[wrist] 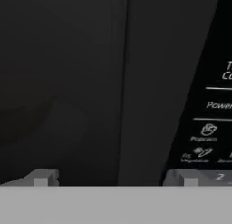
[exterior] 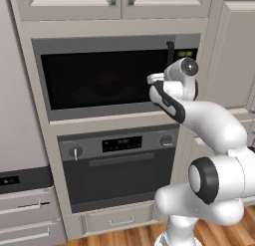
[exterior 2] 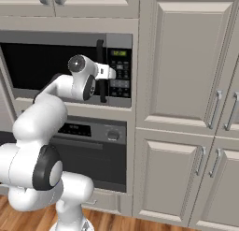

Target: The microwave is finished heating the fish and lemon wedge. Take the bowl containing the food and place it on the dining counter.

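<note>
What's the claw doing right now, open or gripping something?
Claw: open, holding nothing, its tips either side of the microwave door handle.

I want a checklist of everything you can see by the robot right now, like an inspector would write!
Surface: wooden floor below the cabinets; no worktop seen.
Job's things: built-in grey steel microwave, dark glass door shut, tall black vertical handle, green-lit display. Bowl and food cannot be made out behind the glass.
Clutter: nothing seen.
Grippers: two-finger gripper open, right up at the handle, holding nothing.
Cables: nothing seen.
Surroundings: knobbed black oven beneath, beige cabinet doors alongside.
</note>
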